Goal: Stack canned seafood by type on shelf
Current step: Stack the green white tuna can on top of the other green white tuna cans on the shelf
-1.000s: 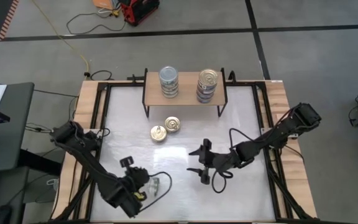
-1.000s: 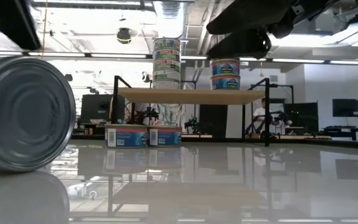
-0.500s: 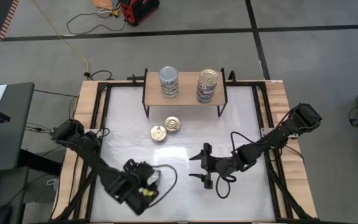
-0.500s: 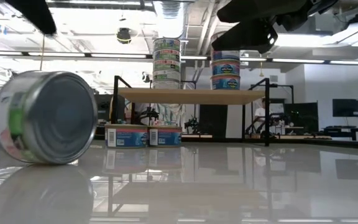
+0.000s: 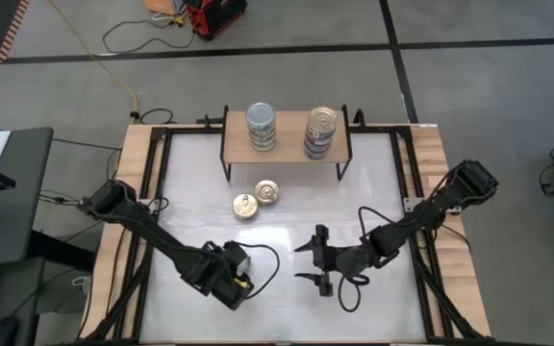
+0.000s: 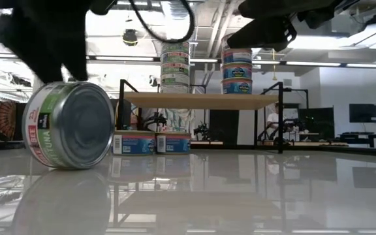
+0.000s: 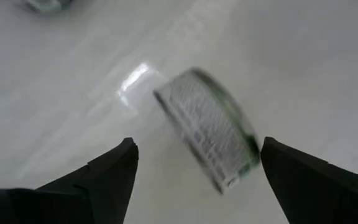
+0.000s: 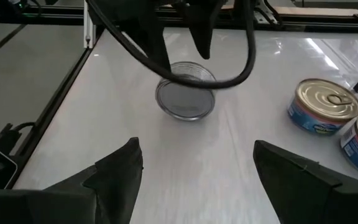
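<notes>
The left hand (image 5: pixel 236 280) had just spread open, freeing a tin (image 6: pixel 70 124) now on its edge near the surface's front; it needed regrasping. The right hand (image 5: pixel 317 265) waited open mid-surface.

Two tin stacks (image 5: pixel 261 127) stand on the shelf (image 5: pixel 287 149); two tins (image 5: pixel 256 199) lie before it.

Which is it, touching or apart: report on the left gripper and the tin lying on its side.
Apart. In the left wrist view the left gripper is open, and white table shows between the left finger and the tipped tin.
</notes>
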